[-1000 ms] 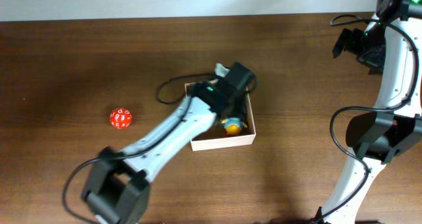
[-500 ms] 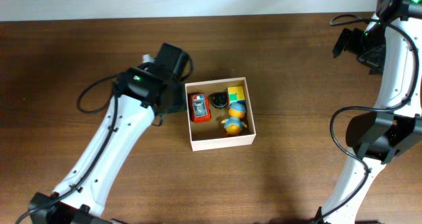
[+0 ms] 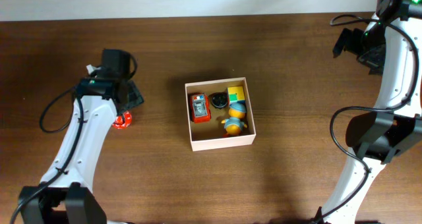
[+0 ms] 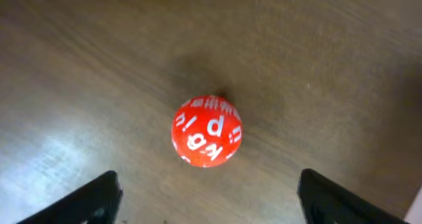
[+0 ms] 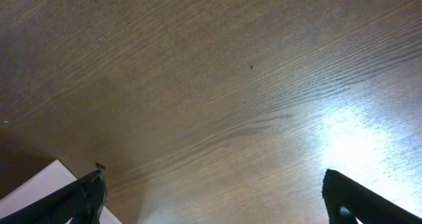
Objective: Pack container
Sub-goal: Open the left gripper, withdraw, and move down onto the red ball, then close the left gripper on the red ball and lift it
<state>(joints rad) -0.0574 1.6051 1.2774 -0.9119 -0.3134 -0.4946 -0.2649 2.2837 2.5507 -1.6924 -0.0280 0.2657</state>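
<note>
Now | we see the left gripper point(image 4: 210, 188) above the red lettered ball point(image 4: 206, 130) on the table point(image 3: 297, 85), fingers spread, holding nothing | right gripper point(image 5: 212, 181) spread wide over wood, empty | container point(image 3: 223, 143) mid-table, well apart from the ball, small toys point(image 3: 200, 108) inside

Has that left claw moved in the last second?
Yes. In the overhead view the left gripper swung leftward, away from the square white-walled cardboard box, and now hangs open by the red lettered ball.
</note>
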